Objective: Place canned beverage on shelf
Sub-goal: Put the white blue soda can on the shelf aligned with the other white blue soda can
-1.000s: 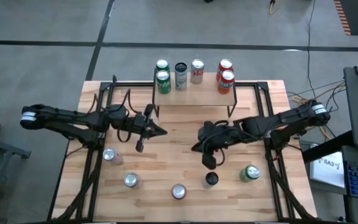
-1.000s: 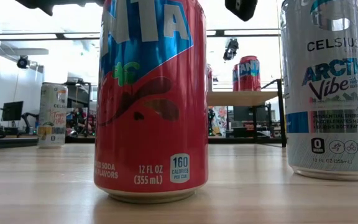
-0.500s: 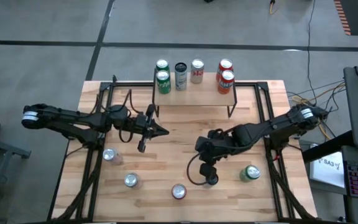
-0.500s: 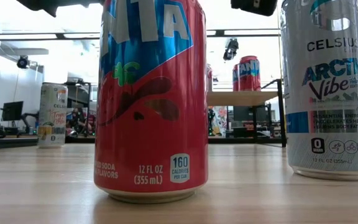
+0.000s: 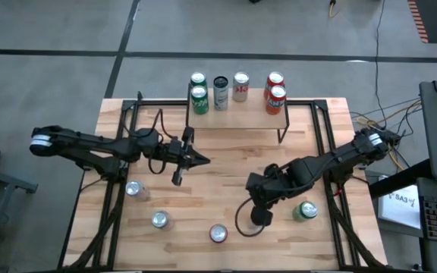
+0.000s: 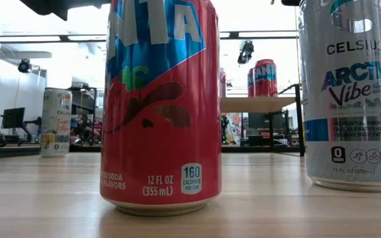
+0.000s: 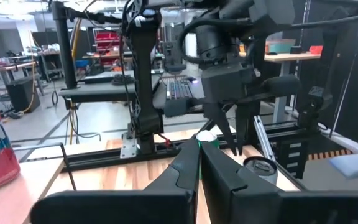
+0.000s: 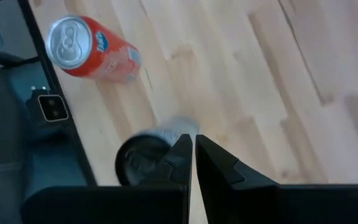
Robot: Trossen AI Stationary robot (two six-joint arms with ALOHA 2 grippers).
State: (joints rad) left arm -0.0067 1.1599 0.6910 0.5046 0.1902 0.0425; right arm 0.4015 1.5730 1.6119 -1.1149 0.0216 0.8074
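Both arms were dark and slender, built of jointed segments. Each had a white band at its outer end, and loose black cables looped beside the wrists.

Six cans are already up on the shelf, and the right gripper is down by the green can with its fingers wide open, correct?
Not quite: the right gripper is shut, not open; the right wrist view shows its fingers pressed together. The rest holds: in the high view six cans stand on the shelf, and that gripper is down near the green can, over a dark-topped can.
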